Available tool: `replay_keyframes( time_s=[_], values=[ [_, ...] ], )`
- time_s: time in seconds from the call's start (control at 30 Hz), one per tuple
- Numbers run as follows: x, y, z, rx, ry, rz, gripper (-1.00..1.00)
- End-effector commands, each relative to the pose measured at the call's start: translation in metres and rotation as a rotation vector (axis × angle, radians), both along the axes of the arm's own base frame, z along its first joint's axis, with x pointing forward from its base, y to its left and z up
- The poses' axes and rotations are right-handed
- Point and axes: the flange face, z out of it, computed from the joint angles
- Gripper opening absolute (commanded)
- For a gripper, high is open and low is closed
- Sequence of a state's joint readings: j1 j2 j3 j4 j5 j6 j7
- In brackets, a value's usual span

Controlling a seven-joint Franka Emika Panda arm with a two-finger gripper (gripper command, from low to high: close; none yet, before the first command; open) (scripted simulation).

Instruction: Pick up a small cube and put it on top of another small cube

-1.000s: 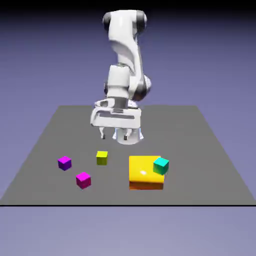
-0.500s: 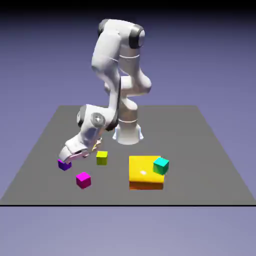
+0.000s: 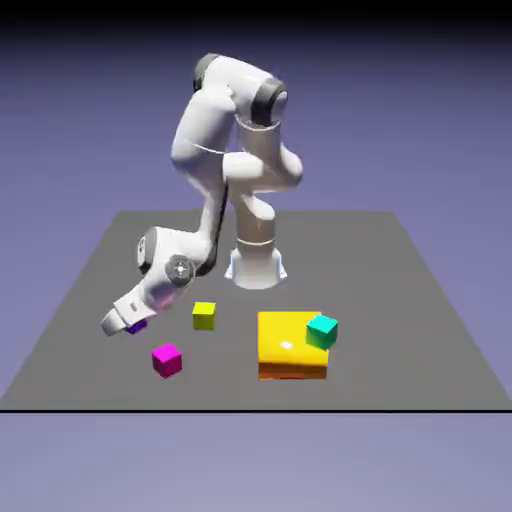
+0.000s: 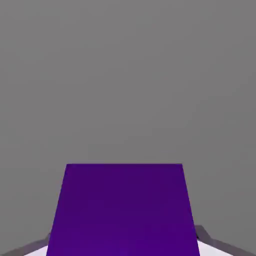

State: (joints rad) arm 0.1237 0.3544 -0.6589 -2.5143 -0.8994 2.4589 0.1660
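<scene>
1. Purple cube (image 3: 138,325) is near the exterior view's left edge of the dark grey surface (image 3: 370,270), nearer its front edge than its far edge; whether it touches the surface is hidden.
2. White robot arm (image 3: 205,120) rises near the middle of the surface's far edge and bends down toward the left edge. Its gripper (image 4: 125,237) is closed on the purple cube, one finger against each side; from outside, the hand partly covers the cube.
3. Yellow-orange block (image 3: 285,342) lies right of the middle, near the front edge, with its top shiny and rounded at the borders.
4. Teal cube (image 3: 321,332) overlaps that block's right side in the exterior view; I cannot tell exactly what it rests on.
5. Magenta cube (image 3: 167,361) sits toward the front left corner, turned at an angle.
6. Yellow-green cube (image 3: 204,316) stands farther back, between the purple cube and the block.
</scene>
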Motion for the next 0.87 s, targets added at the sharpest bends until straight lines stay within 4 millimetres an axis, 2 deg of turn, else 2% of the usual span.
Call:
replay_keyframes(
  time_s=[0.0,0.07,0.13,0.23,0.3,0.37,0.47,0.5,0.53,0.7,0.73,0.77,0.83],
  values=[
    [0.016,0.028,0.005,0.019,0.000,0.091,-1.00],
    [0.043,0.087,0.017,0.052,0.001,0.275,-1.00],
    [0.060,0.148,0.032,0.073,0.003,0.462,-1.00],
    [0.069,0.239,0.058,0.086,0.007,0.744,-1.00],
    [0.064,0.299,0.077,0.080,0.008,0.932,-1.00],
    [0.051,0.356,0.097,0.063,0.007,1.119,-1.00],
    [0.015,0.434,0.128,0.014,0.000,1.397,-1.00],
    [0.003,0.452,0.136,-0.003,-0.004,1.469,-1.00],
    [0.003,0.452,0.136,-0.003,-0.004,1.469,-1.00],
    [0.028,0.429,0.079,-0.003,-0.004,1.469,-1.00],
    [0.028,0.429,0.079,-0.003,-0.004,1.469,1.00],
    [0.028,0.429,0.079,-0.003,-0.004,1.469,1.00],
    [0.019,0.439,0.103,-0.007,-0.006,1.468,1.00]
  ],
)
